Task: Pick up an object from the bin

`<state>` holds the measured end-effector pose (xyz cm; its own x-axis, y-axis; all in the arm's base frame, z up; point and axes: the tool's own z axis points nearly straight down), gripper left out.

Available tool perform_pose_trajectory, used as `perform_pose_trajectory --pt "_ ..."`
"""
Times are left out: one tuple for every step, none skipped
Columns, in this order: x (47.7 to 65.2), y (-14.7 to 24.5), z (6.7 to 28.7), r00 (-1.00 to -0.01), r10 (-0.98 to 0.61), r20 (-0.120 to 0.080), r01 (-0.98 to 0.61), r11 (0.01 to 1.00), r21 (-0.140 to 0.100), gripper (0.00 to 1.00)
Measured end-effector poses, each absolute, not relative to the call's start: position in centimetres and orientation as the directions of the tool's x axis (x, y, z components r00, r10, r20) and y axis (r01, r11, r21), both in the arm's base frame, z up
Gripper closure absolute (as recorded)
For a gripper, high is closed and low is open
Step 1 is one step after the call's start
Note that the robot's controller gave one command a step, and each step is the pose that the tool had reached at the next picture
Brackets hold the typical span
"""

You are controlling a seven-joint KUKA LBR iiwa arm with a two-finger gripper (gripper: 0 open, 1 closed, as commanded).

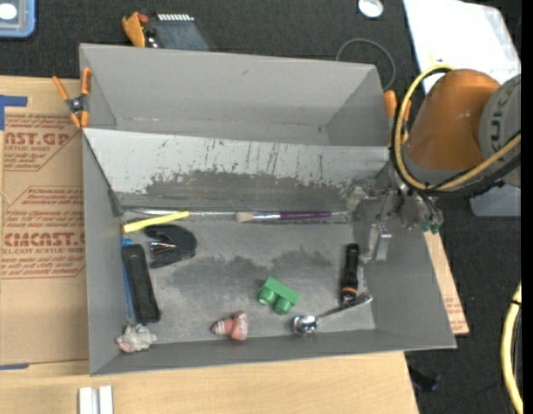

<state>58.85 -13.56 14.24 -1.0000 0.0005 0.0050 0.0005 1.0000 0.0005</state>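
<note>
The black marker [349,273] lies nearly upright in the picture at about 4 o'clock on the bin [249,93] floor. The gripper [379,241] hangs just beside the marker's upper end, at its 1 o'clock. How wide it stands open, or whether it grips anything, cannot be told. At the marker's 6 o'clock a metal spoon [325,316] lies near its lower end. A green block [277,294] sits at its 8 o'clock, a pink lump [231,326] beyond. A purple brush [284,217] lies at 11 o'clock along the back wall. Well apart, at 9 o'clock, lie a yellow stick [154,222], a black clip [170,246] and a long black bar [140,285].
</note>
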Motion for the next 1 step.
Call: perform_pose_trajectory --pt "59.06 -13.51 14.68 -1.0 -0.001 -0.002 -0.001 1.0 -0.001 0.0"
